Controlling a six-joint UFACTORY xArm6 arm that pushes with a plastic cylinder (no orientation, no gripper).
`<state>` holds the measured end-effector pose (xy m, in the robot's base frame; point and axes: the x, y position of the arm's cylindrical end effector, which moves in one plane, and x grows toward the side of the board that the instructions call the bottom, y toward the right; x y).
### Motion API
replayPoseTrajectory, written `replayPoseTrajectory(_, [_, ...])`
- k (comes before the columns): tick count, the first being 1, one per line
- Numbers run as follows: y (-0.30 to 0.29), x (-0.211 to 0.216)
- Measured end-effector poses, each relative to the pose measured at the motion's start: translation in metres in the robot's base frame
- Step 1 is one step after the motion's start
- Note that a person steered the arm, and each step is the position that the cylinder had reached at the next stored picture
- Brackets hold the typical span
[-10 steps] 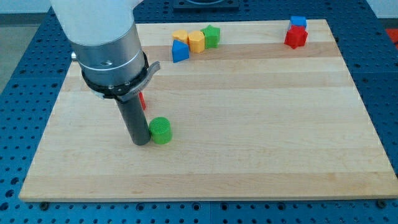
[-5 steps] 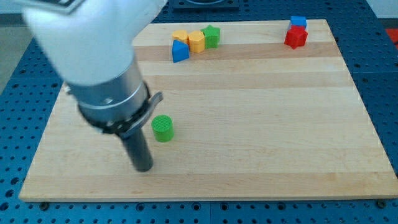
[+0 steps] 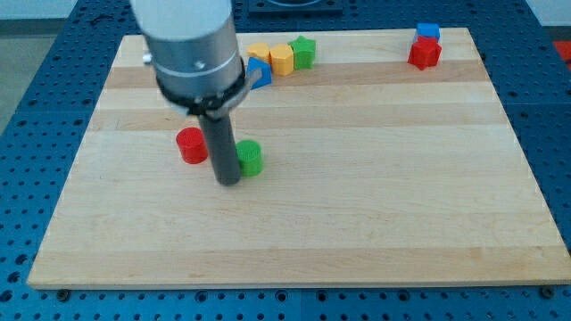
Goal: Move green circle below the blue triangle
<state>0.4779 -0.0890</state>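
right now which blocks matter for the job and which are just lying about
Job: green circle, against my tip on its right; blue triangle, partly hidden by the arm.

Lying about: red circle, yellow blocks, green block, blue cube, red block.

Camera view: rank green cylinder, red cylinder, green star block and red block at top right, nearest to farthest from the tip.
From my tip:
1. Green cylinder block, touching the rod on the view's right.
2. Red cylinder block, to the view's left.
3. Green star block, near the top edge.
4. Red block, top right corner.
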Motion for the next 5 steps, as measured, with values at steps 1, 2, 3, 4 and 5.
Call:
replayPoseTrajectory(1, [0.000,-0.001])
replayPoseTrajectory(2, [-0.001,0.009])
replayPoseTrajectory(3, [0.012,-0.006])
replayPoseTrajectory(4, [0.012,0.038])
replayPoseTrajectory(5, [0.015,0.050])
